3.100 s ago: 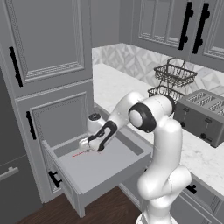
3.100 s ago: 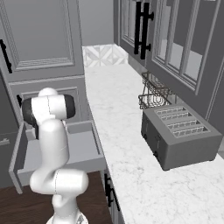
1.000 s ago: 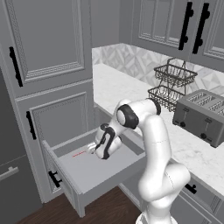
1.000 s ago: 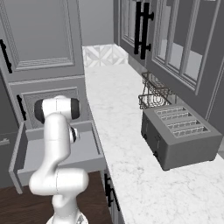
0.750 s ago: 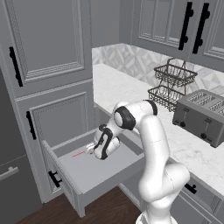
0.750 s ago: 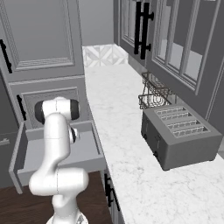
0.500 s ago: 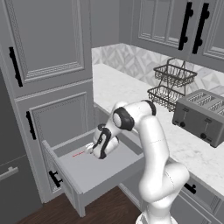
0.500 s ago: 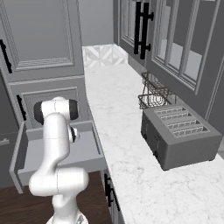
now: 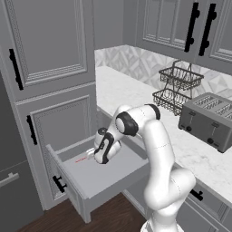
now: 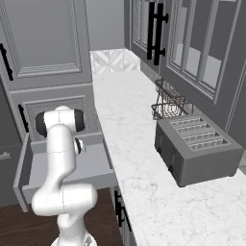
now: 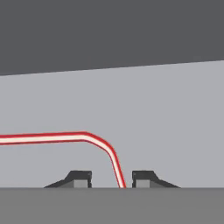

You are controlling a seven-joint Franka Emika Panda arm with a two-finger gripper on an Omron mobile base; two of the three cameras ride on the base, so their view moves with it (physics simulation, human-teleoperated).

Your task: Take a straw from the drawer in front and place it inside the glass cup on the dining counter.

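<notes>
Grey kitchen cabinets all round; closest, the drawer (image 9: pixel 97 179) stands pulled open, with the end effector (image 9: pixel 96 154) down inside it. Its two fingertips (image 11: pixel 79 179) sit either side of the bent end of the red straw (image 11: pixel 52 138), a gap still visible, so cannot tell if it's gripped; straw lies on the drawer floor. Farther back on the marble table (image 9: pixel 149 122): toaster (image 9: pixel 210 120), wire basket rack (image 9: pixel 177 87).

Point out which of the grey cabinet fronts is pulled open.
The drawer below the marble counter, where the gripper meets the straw; all other fronts sit flush.
</notes>
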